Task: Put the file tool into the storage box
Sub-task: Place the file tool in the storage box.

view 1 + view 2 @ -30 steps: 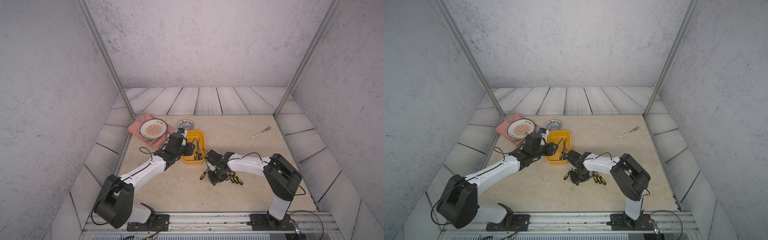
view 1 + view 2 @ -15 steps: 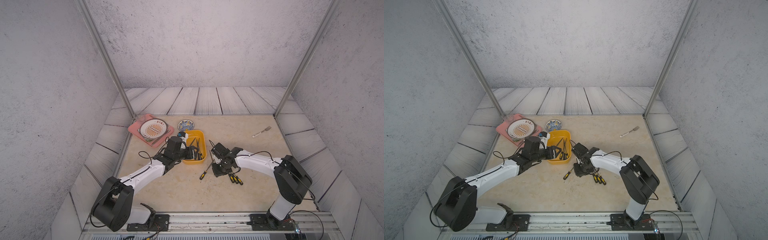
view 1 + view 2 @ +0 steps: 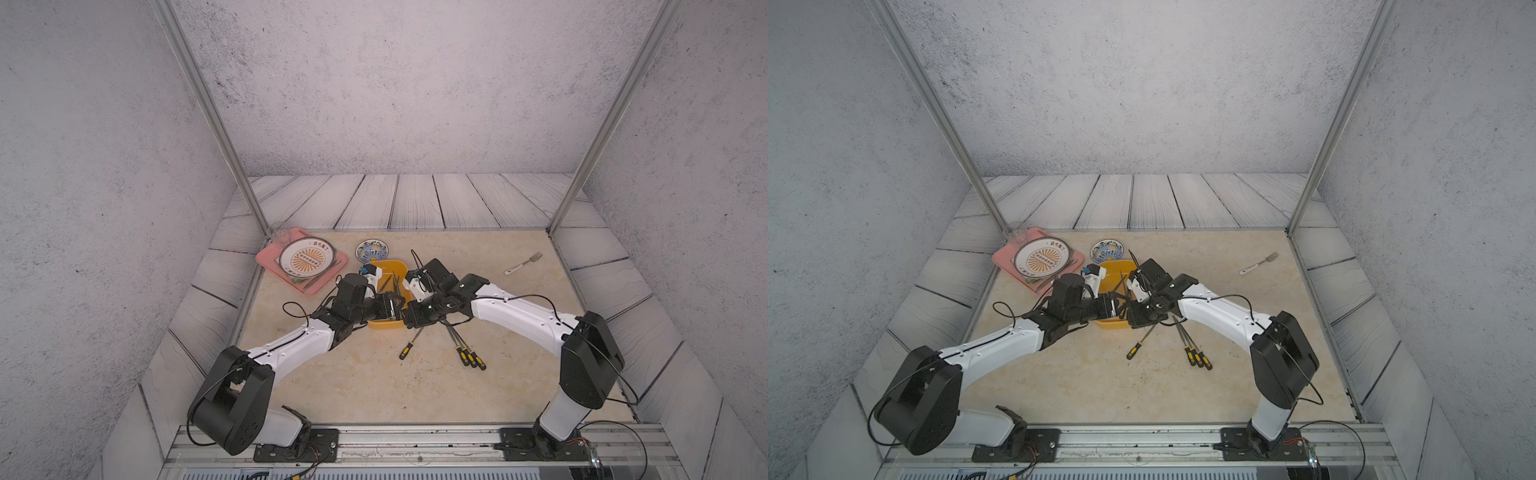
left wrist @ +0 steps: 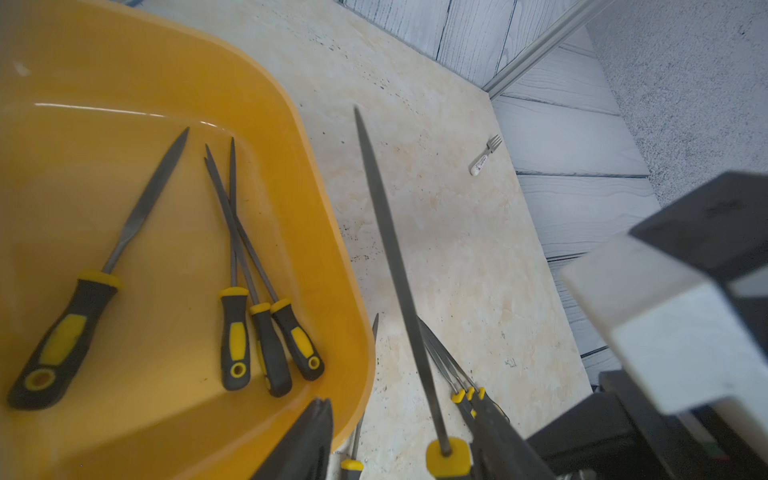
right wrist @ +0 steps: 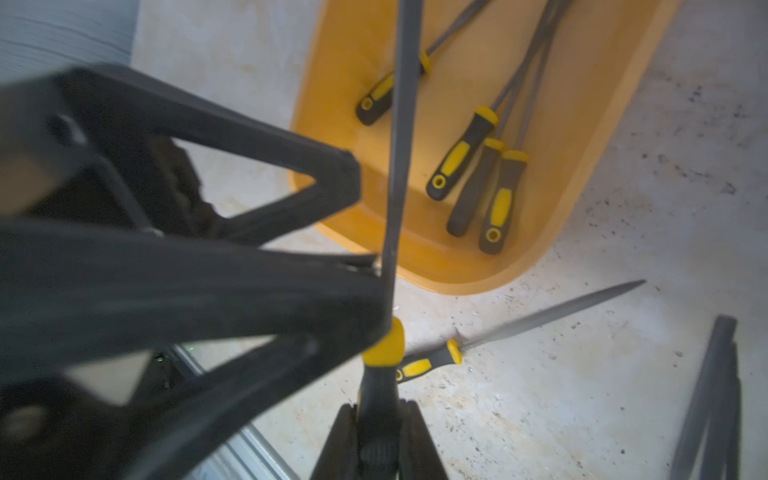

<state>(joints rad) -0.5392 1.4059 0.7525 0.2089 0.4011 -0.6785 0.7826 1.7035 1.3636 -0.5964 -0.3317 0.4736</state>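
Right gripper (image 5: 378, 411) clamped on the file tool (image 5: 400, 124), left gripper (image 4: 401, 405) open around its shaft.

My right jaws are closed tight on the file's black handle. My left jaws stand apart with the shaft between them, and one finger (image 5: 291, 299) touches it just above the yellow collar. I hold the file off the table at the near end of the storage box (image 4: 320, 208), not lying in it. Four files (image 4: 235, 332) lie inside the box. A lone file (image 5: 540, 320) and a bundle of three (image 3: 469, 358) lie on the table beside it.
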